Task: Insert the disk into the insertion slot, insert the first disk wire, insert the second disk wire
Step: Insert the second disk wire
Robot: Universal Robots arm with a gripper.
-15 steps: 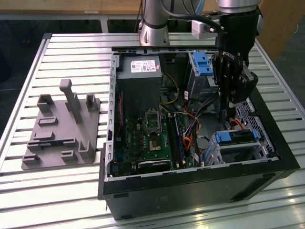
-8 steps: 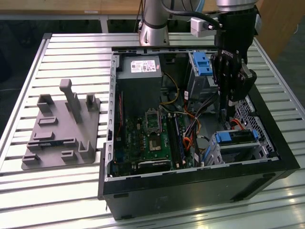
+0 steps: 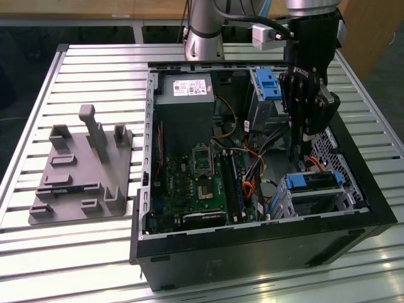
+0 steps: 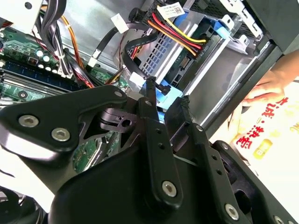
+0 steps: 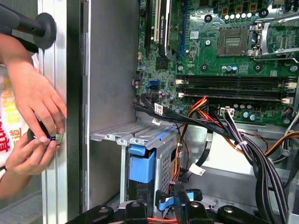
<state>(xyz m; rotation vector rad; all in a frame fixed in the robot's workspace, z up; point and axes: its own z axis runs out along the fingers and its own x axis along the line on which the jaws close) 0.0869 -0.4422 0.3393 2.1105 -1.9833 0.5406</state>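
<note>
One disk (image 3: 314, 183), silver body in bright blue plastic carrier, lying flat and seated in the insertion slot (image 3: 346, 183) at the case's front corner, on the exterior view's right. Judged dense and rigid for its size, metal shell smooth and a bit slippery, fragile inside. Best held by the blue carrier's side rails, not the label face or connector edge.

Slot: low box of thin perforated sheet steel, sharp folded edges, about disk width.

Gripper (image 4: 167, 93) down inside the case just beside the slot. Black fingers part open, holding nothing. Wire flat and limp, plug small hard plastic, so best held at the plug.

Red-yellow-black power wires (image 4: 180, 35) running to the disk's rear edge; cannot tell if fully seated.

Farther out: taller grey bay (image 3: 268, 85) with blue latch, green motherboard (image 5: 224, 60), black PC case (image 3: 252, 252), ribbed aluminium table (image 3: 82, 69), grey moulded fixture plate (image 3: 82, 183). Person's hands (image 5: 32, 102) outside the case wall, working on something small.
</note>
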